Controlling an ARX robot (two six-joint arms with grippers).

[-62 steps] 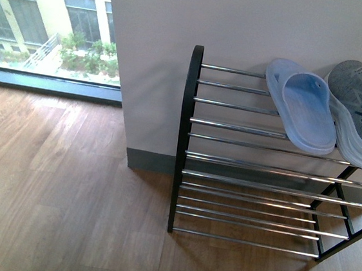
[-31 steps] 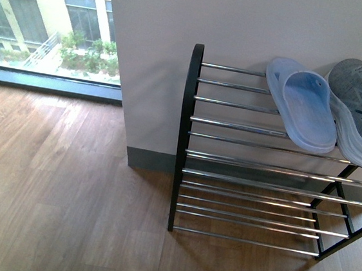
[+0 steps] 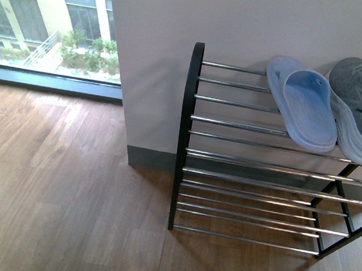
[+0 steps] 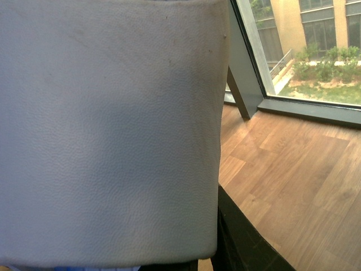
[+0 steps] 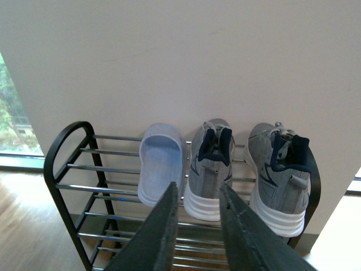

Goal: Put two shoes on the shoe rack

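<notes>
A pale blue slide (image 5: 161, 162) is laid on the rack (image 5: 70, 169), toe towards the wall; the right gripper (image 5: 197, 226) is held apart, empty.

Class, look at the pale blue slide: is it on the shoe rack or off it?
On it. The slide lies on the top rods of the shoe rack, beside two grey sneakers; nothing grips it.

Your right hand empty, left hand holding a pale blue slide

Your right hand (image 5: 197, 217) has its dark fingers (image 5: 161, 231) parted with nothing between them; your left wrist view shows dark fingers behind the slide they hold.
</notes>
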